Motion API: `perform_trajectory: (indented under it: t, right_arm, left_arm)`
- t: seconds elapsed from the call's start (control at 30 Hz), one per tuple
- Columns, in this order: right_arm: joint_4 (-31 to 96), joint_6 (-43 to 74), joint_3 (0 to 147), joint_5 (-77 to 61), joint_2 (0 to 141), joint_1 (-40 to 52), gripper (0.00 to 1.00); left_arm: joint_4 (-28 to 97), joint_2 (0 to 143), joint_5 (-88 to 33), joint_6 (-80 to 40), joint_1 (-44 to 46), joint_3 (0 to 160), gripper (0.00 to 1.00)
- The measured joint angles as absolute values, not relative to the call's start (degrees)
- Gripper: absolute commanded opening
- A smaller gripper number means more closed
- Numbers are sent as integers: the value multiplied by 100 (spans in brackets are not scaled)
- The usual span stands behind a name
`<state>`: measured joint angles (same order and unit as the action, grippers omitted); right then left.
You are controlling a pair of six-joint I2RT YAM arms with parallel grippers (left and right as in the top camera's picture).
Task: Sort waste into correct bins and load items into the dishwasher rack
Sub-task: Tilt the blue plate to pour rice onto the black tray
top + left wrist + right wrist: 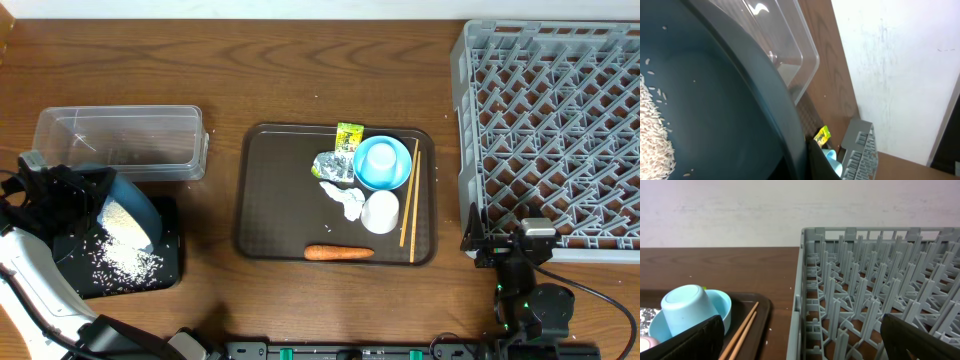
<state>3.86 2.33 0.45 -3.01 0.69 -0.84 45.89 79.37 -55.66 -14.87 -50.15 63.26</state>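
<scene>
My left gripper (85,195) is shut on the rim of the dark-blue plate (135,205) and holds it tilted over the black tray (172,278). White rice (125,225) lies on the plate and is scattered in the tray (125,265). In the left wrist view the plate (715,110) fills about the left half of the frame, with rice (655,135) at the left. The clear tub (120,140) stands behind. The wrapper (349,136), foil (333,166), tissue (345,200), carrot (338,253), light-blue cup (380,160), white cup (380,212) and chopsticks (410,200) lie on the brown tray. My right gripper (507,245) is open and empty by the rack's (560,130) front-left corner.
The brown serving tray (270,200) sits mid-table between the bins and the rack. The light-blue cup (687,307) stands upside down in a light-blue bowl, with the chopsticks (742,327) beside it. The rack's wall (800,280) rises between my right fingers.
</scene>
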Motion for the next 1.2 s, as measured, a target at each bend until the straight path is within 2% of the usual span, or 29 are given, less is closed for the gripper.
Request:
perform_trajectory:
  t: [0.47,1.2]
  right_arm:
    - [386,233,45,-303,69,-84,99]
    - [386,233,45,-301,69,-84,99]
  left_arm:
    - [4657,7937,-5815,-1409,-5085,6326,6]
    - [4888,7937,-6600,-1041,-5739,6316,6]
